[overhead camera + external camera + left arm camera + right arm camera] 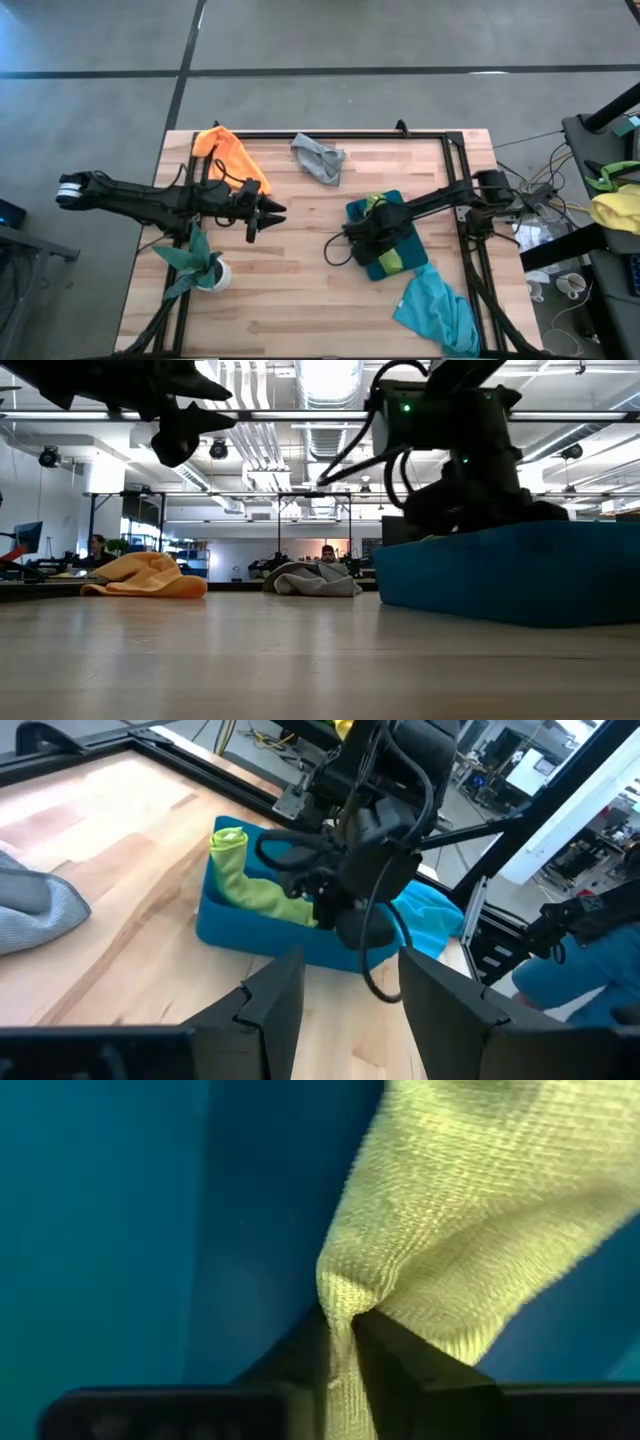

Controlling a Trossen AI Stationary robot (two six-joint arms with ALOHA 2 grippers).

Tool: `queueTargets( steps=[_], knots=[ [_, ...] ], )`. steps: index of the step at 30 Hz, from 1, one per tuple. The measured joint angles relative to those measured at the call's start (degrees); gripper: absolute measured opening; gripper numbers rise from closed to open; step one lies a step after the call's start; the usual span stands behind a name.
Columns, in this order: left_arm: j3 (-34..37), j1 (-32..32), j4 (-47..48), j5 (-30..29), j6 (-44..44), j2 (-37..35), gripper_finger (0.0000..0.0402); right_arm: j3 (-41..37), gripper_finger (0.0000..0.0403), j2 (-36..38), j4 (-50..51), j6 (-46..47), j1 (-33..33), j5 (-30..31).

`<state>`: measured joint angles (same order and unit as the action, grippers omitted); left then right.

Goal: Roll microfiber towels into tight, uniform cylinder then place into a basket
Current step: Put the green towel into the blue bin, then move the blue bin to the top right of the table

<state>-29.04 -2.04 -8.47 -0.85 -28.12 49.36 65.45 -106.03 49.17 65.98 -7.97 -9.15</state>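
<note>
One lime green towel (392,255) lies rolled in the basket (362,212), right under my right gripper (372,240). Three more towels lie out on the table (290,300): orange towel (232,155), grey towel (320,158), turquoise towel (437,312). My left gripper (340,1005) waits with fingers apart, basket ahead. My right fingers (400,1365) pinch the bumpy lime cloth.

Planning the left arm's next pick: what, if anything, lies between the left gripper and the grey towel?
Nothing visible: bare tabletop separates the left gripper from the grey towel. The orange towel lies off to the side.

leafy plant (190,258) in white pot (220,276), apparently near the table (300,300) edge.
</note>
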Motion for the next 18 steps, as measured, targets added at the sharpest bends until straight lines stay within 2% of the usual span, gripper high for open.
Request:
queueTargets(
  steps=[5,9,13,18],
  knots=[
    [0.04,0.02,-0.02,0.05,-0.02,-0.68,0.0148,0.74,0.0137,1.30,1.17,1.50,0.00,-0.09],
    [0.04,0.04,0.07,0.23,0.00,-1.97,0.0148,1.09,0.0189,6.32,4.73,0.27,-0.35,0.37],
    [0.09,0.04,0.11,0.25,-0.02,-2.88,0.0148,0.52,0.0213,10.54,4.61,-1.82,-1.80,3.91],
    [0.19,0.04,0.61,0.25,-0.07,-2.49,0.0148,-1.61,0.0215,9.70,4.24,-3.01,-3.27,8.67]
  ],
)
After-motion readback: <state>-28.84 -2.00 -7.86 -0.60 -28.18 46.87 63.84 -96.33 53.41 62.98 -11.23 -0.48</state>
